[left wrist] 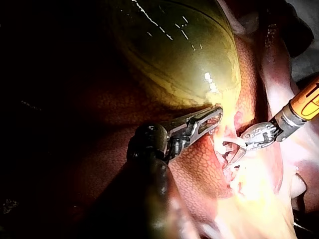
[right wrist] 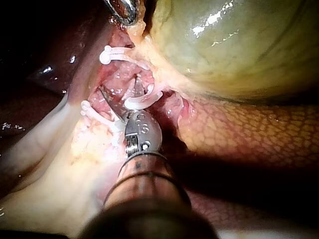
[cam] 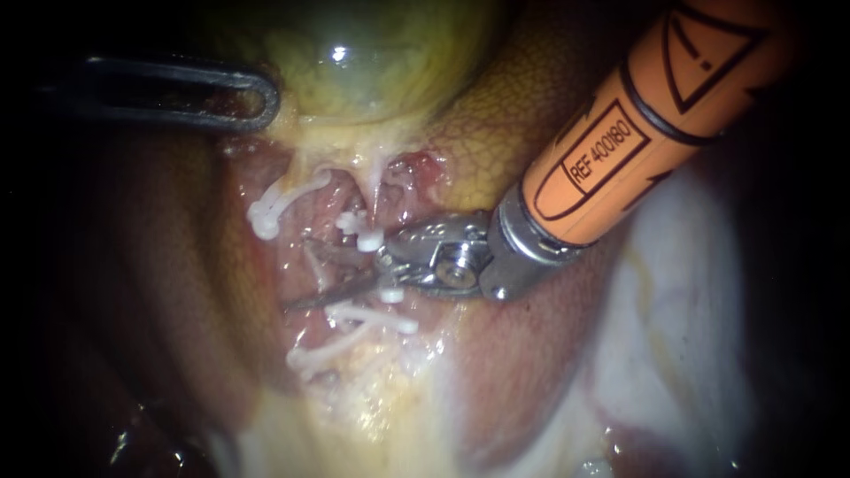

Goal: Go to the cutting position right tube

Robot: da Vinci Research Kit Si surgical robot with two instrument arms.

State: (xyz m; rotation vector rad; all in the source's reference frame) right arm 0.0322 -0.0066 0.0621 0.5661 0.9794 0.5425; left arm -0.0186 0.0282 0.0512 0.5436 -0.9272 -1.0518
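My right instrument (cam: 299,274) comes in on an orange shaft and ends in two thin blades, which stand open. The blades straddle a pale pink tube (cam: 320,264) below the gallbladder (cam: 372,62); a gap shows on both sides of it. White clips (cam: 365,235) sit on the tube above the blades and more clips (cam: 390,294) below them. In the right wrist view the same open blades (right wrist: 119,92) reach in among the clips (right wrist: 142,102). My left instrument (cam: 258,99) holds the gallbladder's lower edge, its slotted jaws (left wrist: 209,119) shut on that yellow tissue.
Dark red liver (cam: 159,283) lies left of the clipped area and mottled liver (cam: 496,133) under the orange shaft. Another clip (cam: 266,217) sits on a strand to the left, and long clips (cam: 350,341) lie lower down over yellow fat (cam: 381,389).
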